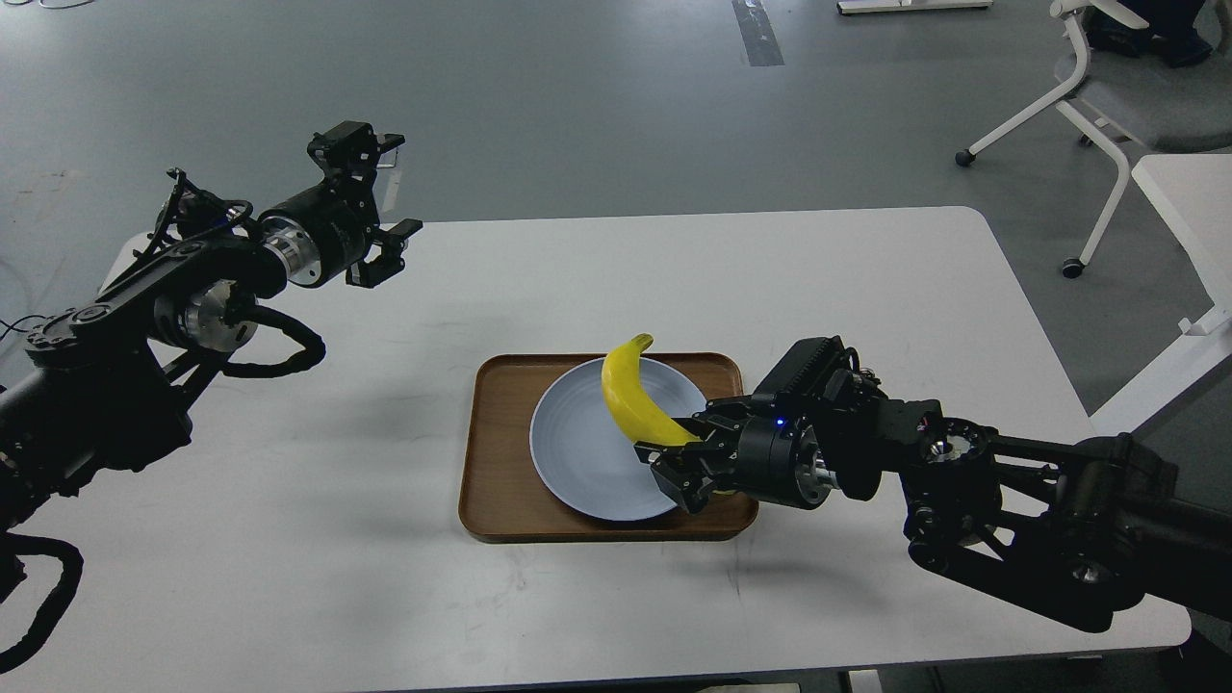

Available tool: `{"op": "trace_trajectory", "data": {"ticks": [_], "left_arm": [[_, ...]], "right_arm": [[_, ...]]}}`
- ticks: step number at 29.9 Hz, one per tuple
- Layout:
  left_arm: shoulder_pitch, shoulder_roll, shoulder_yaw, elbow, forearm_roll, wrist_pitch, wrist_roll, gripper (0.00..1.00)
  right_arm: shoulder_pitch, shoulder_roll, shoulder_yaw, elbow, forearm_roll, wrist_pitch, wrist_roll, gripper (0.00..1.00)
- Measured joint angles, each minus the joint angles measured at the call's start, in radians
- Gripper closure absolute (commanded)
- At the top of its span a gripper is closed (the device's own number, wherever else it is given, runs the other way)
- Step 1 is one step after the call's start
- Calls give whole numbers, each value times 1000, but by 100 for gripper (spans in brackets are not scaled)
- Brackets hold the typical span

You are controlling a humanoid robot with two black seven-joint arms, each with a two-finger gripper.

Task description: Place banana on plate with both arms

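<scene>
Right gripper (685,452) clamps the banana (630,395) by its lower end; the fruit curves toward eleven o'clock over the plate (577,452). Left gripper (385,197) hangs open, well apart.

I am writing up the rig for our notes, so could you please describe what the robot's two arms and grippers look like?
Both arms are matte black with bare silver metal rings at the joints. Thick black corrugated cables loop beside the left arm. The left gripper and right gripper are black, blocky and two-fingered. A small blue light glows on the right arm's wrist.
</scene>
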Motion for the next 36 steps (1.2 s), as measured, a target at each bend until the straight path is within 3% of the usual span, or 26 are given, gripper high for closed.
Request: {"op": "trace_trajectory", "data": {"ticks": [2, 3, 4, 5, 6, 7, 8, 19, 26, 32, 36], "left_arm": [[0, 2, 0, 0, 0, 0, 0, 2], [0, 2, 0, 0, -1, 0, 0, 2], [0, 2, 0, 0, -1, 0, 0, 2], [0, 3, 0, 0, -1, -1, 0, 2], [0, 4, 0, 0, -1, -1, 0, 2], [0, 4, 0, 0, -1, -1, 0, 2], [0, 4, 0, 0, -1, -2, 0, 2], [0, 4, -1, 0, -1, -2, 0, 2], [0, 3, -1, 0, -2, -3, 0, 2], [-4, -6, -3, -1, -5, -3, 0, 2], [-5, -21, -13, -22, -7, -3, 0, 2]], "right_arm": [[2, 15, 0, -27, 1, -1, 0, 100], [2, 22, 1, -39, 1, -4, 0, 95], [2, 27, 1, -46, 2, -6, 0, 82], [2, 31, 2, -52, 2, -7, 0, 51], [2, 34, 3, -55, 3, -7, 0, 31], [0, 36, 3, -57, 3, -9, 0, 14], [-2, 37, 4, -58, 3, -11, 0, 3], [-9, 71, 37, -58, 215, -43, -10, 0], [-5, 73, 270, -93, 302, -55, -12, 0], [-6, 58, 448, -206, 618, -96, -29, 0], [-16, 49, 526, -287, 926, -181, -75, 0]]}}
